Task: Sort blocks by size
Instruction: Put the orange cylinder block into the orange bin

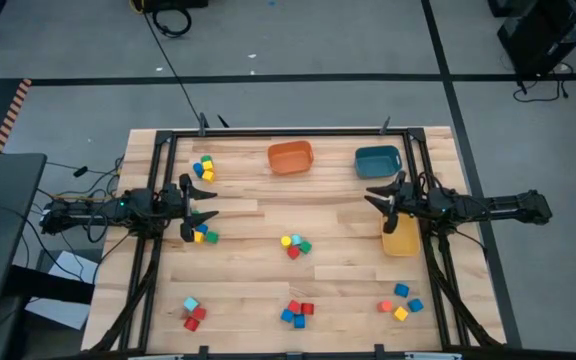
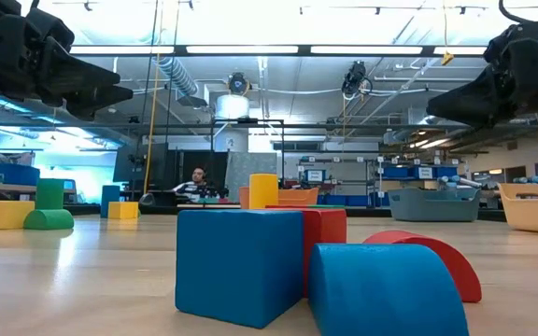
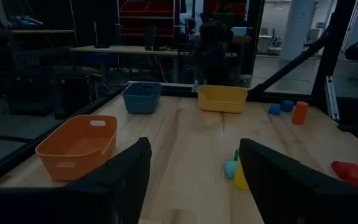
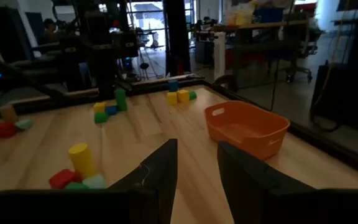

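Blocks (image 1: 295,245) in clusters, unsorted

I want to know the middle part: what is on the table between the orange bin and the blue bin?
Nothing: the high view shows bare table between the orange bin and blue bin.

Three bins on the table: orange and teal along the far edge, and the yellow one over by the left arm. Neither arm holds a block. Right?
Not quite. The yellow bin sits by the right arm, just under the right gripper, not the left; the high view shows it. The orange bin and teal bin do sit along the far edge, and the left gripper and the right hold no block.
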